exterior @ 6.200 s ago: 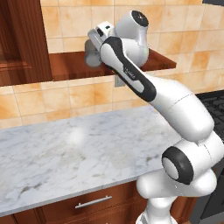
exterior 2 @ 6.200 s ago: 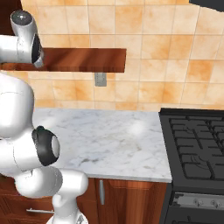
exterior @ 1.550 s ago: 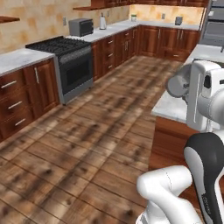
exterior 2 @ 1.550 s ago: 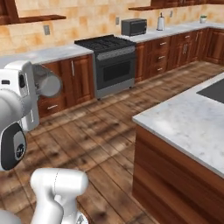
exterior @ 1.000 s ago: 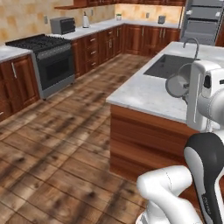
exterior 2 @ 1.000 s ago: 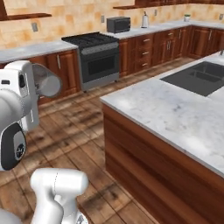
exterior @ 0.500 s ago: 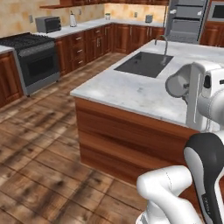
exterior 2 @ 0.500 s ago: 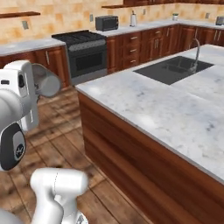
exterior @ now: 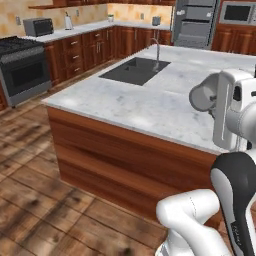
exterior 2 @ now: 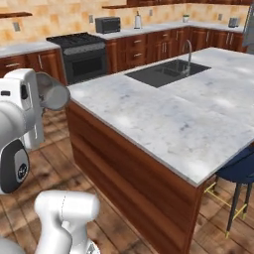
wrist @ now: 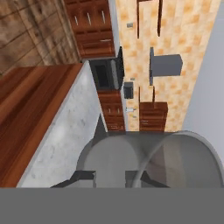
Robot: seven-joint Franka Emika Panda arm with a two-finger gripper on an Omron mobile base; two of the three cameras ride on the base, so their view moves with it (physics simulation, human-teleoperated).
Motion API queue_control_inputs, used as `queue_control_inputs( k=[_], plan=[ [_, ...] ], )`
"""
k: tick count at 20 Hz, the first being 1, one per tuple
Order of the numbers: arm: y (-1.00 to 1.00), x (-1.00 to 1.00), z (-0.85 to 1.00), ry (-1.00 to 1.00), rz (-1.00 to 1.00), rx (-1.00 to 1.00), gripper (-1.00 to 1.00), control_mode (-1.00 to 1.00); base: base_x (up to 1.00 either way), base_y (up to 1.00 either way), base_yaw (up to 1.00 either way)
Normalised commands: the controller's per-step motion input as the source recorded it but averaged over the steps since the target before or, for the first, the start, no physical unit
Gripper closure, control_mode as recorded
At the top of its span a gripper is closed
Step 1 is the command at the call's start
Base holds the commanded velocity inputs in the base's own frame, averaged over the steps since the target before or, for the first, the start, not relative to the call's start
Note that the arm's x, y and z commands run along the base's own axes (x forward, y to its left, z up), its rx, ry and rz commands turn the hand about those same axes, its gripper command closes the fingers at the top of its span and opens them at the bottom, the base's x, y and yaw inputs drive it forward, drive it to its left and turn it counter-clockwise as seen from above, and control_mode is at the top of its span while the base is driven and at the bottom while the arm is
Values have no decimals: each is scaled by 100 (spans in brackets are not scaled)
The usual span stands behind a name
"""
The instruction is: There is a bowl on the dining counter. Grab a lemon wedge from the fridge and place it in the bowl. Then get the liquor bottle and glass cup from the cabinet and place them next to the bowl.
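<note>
Only right base: stool (exterior 2: 241,166) beside island (exterior 2: 163,124)

The glass cup (wrist: 153,159) sits so close to the hand camera that it looks blurry, and its bottom is cut off by the lower edge. The hand (wrist: 110,177) is mostly hidden behind the cup, so only dark bits of its fingers (wrist: 83,176) peek out.

From the left, the cup (exterior: 202,96) is partly hidden behind the white arm (exterior: 234,117). From the right, the cup (exterior 2: 50,93) pokes out from behind the arm too.

The counter (exterior: 150,102) runs off the right edge. A blue stool (exterior 2: 238,171) is cut off at the right edge. Small things on the far counter (exterior 2: 138,21) are too tiny to name.
</note>
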Motion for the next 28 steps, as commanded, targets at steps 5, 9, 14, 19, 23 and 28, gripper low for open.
queue_control_inputs(
  k=[5,9,14,19,23,28],
  plan=[
    [0,0,0,0,0,0,100,100,-1,-100,0],
    [0,0,0,0,0,0,100,100,0,-100,0],
    [0,0,0,0,0,0,100,100,1,-100,0],
    [0,0,0,0,0,0,100,100,17,-100,1],
    [0,0,0,0,0,0,100,100,38,-100,7],
    [0,0,0,0,0,0,100,100,64,-82,22]
  ],
)
